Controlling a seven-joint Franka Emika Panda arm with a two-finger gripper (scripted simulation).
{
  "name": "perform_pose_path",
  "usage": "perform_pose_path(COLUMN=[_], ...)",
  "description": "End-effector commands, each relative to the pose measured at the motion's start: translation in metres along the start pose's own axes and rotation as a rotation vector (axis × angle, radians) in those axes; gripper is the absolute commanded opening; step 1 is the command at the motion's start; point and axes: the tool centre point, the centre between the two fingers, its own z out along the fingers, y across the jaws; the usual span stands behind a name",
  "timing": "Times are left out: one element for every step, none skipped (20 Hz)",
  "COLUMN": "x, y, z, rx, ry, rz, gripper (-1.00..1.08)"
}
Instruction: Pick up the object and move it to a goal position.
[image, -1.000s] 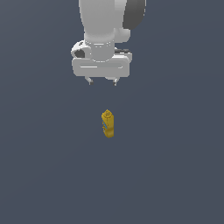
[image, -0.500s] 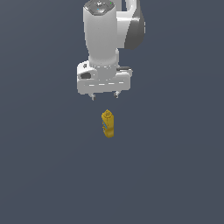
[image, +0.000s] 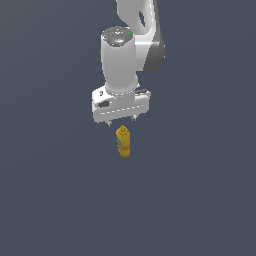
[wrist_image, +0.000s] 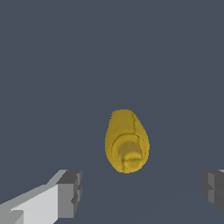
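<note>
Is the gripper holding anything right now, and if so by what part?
Nothing is held. The gripper is open above the yellow bottle, and in the wrist view its fingers stand apart on either side without touching it.

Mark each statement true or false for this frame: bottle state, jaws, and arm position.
1. The bottle is yellow. True.
2. The gripper is shut on the bottle. False: the jaws stand open, with the bottle between and beyond them in the wrist view, untouched.
3. The bottle has been lifted off the surface. False: it rests on the grey floor, below the gripper.
4. In the wrist view the nozzle cap faces the camera. True.
5. A second bottle lies at the exterior view's right. False: only one bottle is in view.
</note>
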Motion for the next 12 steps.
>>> perform_pose_path(x=[0.002, 0.002, 0.002, 0.002, 0.002, 0.002, 0.001, 0.001, 0.001, 0.001, 0.001, 0.001], y=[0.000, 0.000, 0.000, 0.000, 0.000, 0.000, 0.000, 0.000, 0.000, 0.000, 0.000, -0.001], z=[0.004, 0.005, 0.005, 0.004, 0.005, 0.006, 0.007, 0.010, 0.012, 0.016, 0.020, 0.025], rx=[0.000, 0.000, 0.000, 0.000, 0.000, 0.000, 0.000, 0.000, 0.000, 0.000, 0.000, 0.000], ry=[0.002, 0.002, 0.002, 0.001, 0.001, 0.001, 0.001, 0.001, 0.001, 0.001, 0.001, 0.001], rz=[-0.015, -0.017, -0.018, -0.014, -0.014, -0.014, -0.014, -0.014, -0.014, -0.014, -0.015, -0.016], gripper=[1.00, 1.00, 1.00, 1.00, 1.00, 1.00, 1.00, 1.00, 1.00, 1.00, 1.00, 1.00])
